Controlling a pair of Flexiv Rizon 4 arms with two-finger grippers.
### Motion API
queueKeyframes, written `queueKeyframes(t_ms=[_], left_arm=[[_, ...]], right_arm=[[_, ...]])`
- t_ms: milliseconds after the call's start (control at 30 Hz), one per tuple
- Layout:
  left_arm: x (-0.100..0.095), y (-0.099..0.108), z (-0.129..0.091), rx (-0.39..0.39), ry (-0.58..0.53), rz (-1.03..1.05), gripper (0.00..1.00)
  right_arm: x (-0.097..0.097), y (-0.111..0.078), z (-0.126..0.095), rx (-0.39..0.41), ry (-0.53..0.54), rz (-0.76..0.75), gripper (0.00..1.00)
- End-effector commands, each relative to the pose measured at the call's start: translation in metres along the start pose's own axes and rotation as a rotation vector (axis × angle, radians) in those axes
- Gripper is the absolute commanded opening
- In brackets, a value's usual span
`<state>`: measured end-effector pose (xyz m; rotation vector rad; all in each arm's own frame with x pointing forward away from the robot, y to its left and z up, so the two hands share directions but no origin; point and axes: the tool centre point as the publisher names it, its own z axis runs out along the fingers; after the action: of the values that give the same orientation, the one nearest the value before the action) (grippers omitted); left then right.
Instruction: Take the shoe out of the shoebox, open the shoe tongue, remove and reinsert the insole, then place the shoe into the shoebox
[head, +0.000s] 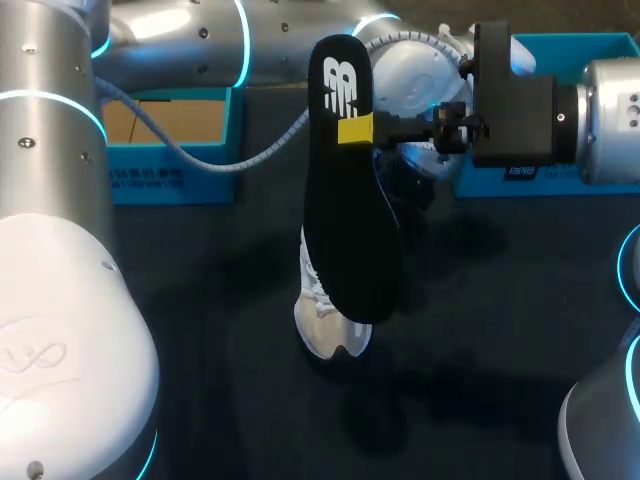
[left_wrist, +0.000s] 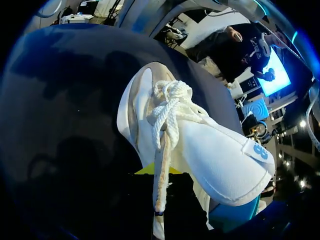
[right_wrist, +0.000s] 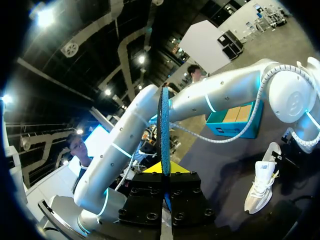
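Black foam insole (head: 345, 210), pinched edgewise in right gripper (head: 356, 130), is held roughly flat above white laced shoe (head: 325, 315) resting on its sole under left gripper (left_wrist: 155, 171), whose hold cannot be told.

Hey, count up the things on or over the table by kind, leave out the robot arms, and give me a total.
shoe: 1
insole: 1
blue shoebox halves: 2
Total: 4
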<state>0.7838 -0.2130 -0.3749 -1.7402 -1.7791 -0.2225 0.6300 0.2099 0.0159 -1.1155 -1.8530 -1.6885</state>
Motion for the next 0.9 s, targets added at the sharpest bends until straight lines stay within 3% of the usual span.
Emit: queueKeyframes(t_ms=[33,367,400,500,667,900], left_arm=[[-0.007,0.0,0.004,0.013,0.011,-0.013,0.0],[-0.011,-0.001,0.013,0.049,0.024,-0.032,0.0],[-0.012,-0.001,0.014,0.052,0.025,-0.031,0.28],[-0.012,-0.005,0.013,0.063,0.016,-0.017,0.98],[-0.005,-0.01,0.002,0.059,-0.03,-0.003,1.0],[0.011,-0.003,-0.034,0.049,-0.133,-0.032,1.0]], right_arm=[[0.0,0.0,0.004,-0.002,0.0,0.001,0.0],[0.0,0.0,0.004,-0.002,0.0,0.001,0.0],[0.0,0.0,0.004,-0.002,0.0,0.001,0.0],[0.0,0.0,0.004,-0.002,0.0,0.001,0.0],[0.0,0.0,0.004,-0.002,0.0,0.001,0.0],[0.0,0.0,0.004,-0.002,0.0,0.001,0.0]])
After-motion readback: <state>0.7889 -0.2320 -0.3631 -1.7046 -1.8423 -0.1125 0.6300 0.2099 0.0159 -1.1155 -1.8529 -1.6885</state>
